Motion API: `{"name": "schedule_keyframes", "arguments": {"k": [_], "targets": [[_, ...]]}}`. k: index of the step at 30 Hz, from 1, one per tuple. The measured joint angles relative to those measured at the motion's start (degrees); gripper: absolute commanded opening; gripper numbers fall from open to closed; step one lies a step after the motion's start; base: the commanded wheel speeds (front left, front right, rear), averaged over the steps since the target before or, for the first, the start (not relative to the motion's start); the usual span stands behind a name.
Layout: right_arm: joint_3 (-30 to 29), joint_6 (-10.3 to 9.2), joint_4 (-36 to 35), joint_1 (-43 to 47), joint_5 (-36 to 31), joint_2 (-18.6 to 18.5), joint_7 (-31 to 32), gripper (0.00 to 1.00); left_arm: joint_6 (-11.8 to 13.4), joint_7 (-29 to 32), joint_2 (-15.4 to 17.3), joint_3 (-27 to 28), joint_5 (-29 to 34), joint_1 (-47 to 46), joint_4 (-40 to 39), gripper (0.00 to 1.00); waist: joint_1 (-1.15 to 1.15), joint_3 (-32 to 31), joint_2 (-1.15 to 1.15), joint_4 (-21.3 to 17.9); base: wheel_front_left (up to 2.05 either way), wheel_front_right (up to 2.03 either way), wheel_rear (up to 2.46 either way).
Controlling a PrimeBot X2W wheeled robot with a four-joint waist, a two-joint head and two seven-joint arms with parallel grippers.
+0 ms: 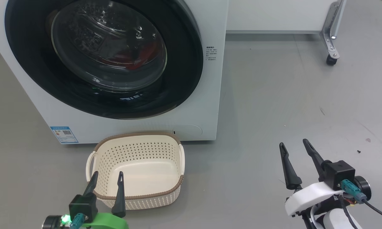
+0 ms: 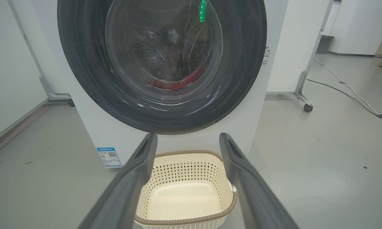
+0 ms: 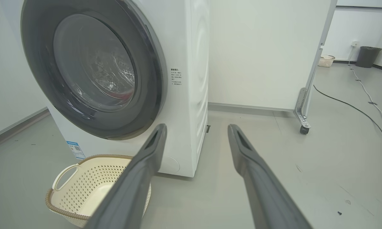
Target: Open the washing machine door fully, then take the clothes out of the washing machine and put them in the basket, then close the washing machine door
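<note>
Washing machine door point(image 1: 105, 57), shown shut ahead of the left hand point(image 1: 108, 174) and right hand point(image 1: 293, 143), both spread wide and empty; opening is judged pending, an edge grip being required.

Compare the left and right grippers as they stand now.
The left gripper sits on a green wrist piece; the right gripper sits on a white wrist piece. In the head view the left gripper overlaps the near side of the basket, while the right gripper is over bare grey floor, off to the right of the washing machine. Shared: both have dark fingers, stand open and hold nothing.
</note>
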Motion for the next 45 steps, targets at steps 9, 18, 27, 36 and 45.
{"name": "schedule_keyframes", "arguments": {"k": [9,18,27,36,45], "targets": [[-1.11,0.10,0.38,0.00,3.00,1.62,-0.35,1.00,0.08,0.00,-0.01,-0.26,-2.07,-0.06,0.64,1.00,0.00,0.00,0.00,-0.06,0.00,0.00,0.00],[-1.13,0.12,0.84,-0.34,3.04,1.56,-0.37,1.00,0.09,0.00,-0.01,-0.45,-2.22,-0.22,1.43,1.00,0.00,0.05,0.00,-0.01,0.00,0.00,0.00],[-1.00,0.19,1.15,-0.64,2.61,0.98,-0.41,1.00,0.34,0.00,-0.01,-0.67,-2.23,-1.31,1.64,1.00,0.00,0.13,0.00,0.12,0.00,0.00,0.00],[-1.00,0.19,1.43,-0.65,2.61,0.99,-0.43,1.00,0.54,0.00,-0.02,-0.77,-2.23,-1.36,1.76,1.00,0.00,0.12,0.00,0.38,0.00,0.00,0.00],[-0.94,0.59,1.55,-0.67,2.61,0.90,-0.93,0.00,0.55,0.00,-0.01,-1.64,-2.43,-1.38,1.93,1.00,0.00,0.29,0.00,0.83,0.00,0.00,0.00]]}}
